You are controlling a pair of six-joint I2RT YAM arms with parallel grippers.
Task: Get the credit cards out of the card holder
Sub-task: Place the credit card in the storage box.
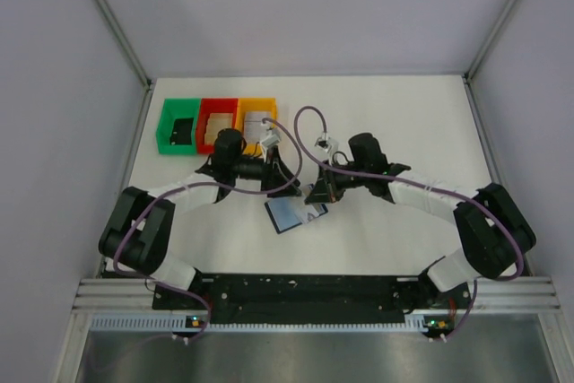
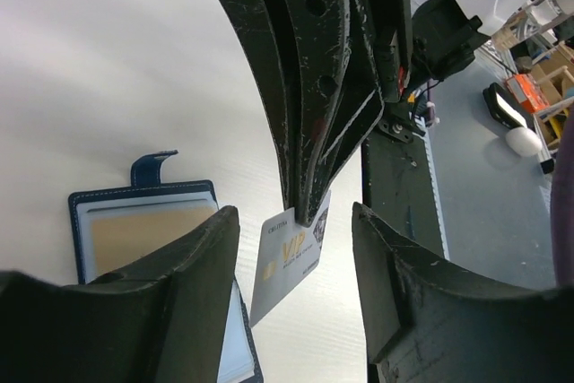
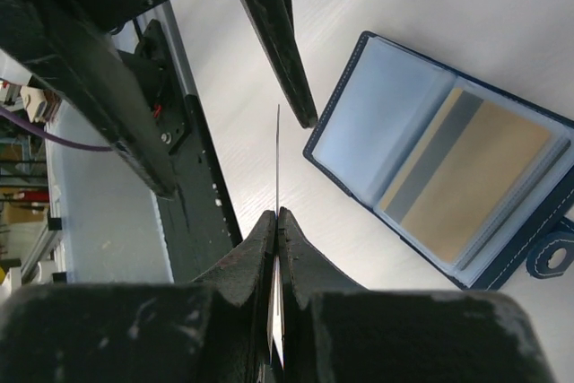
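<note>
Right jaws pinch a credit card (image 2: 287, 262) clear of the open card holder (image 1: 285, 215) at eight o'clock; left jaws gape wide, probably for a handover.

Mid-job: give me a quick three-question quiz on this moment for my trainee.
1. True or false: the right gripper is shut on a card.
2. The left gripper is: A) open, B) shut on the holder, C) shut on a card.
3. Fill in: the holder lies ____, with a tan card in one panel.
Key: 1 true; 2 A; 3 open.
</note>
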